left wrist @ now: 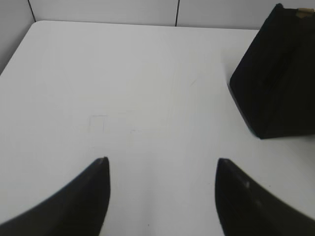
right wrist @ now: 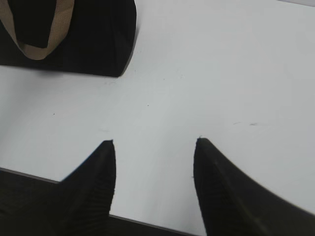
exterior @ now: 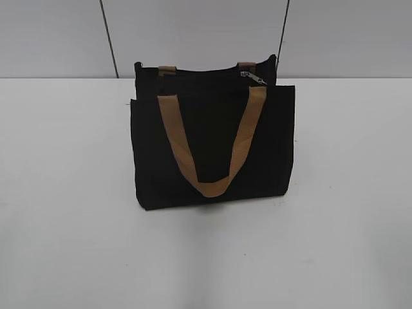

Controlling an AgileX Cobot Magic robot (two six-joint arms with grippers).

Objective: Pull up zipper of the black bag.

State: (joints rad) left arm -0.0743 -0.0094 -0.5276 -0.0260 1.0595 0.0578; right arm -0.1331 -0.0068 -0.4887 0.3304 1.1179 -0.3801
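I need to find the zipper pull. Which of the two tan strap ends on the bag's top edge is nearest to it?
The right strap end: the silver zipper pull lies just below it, far from the left strap end.

The black bag [exterior: 212, 148] stands upright on the table, centre of the exterior frame, its front tan loop handle hanging down over the pocket panel; the zipper [exterior: 254, 78] shows its small silver pull at the upper right of the top edge

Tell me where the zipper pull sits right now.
In the exterior view, the silver zipper pull sits at the black bag's top edge, right end, beside the rear handle's right strap end.
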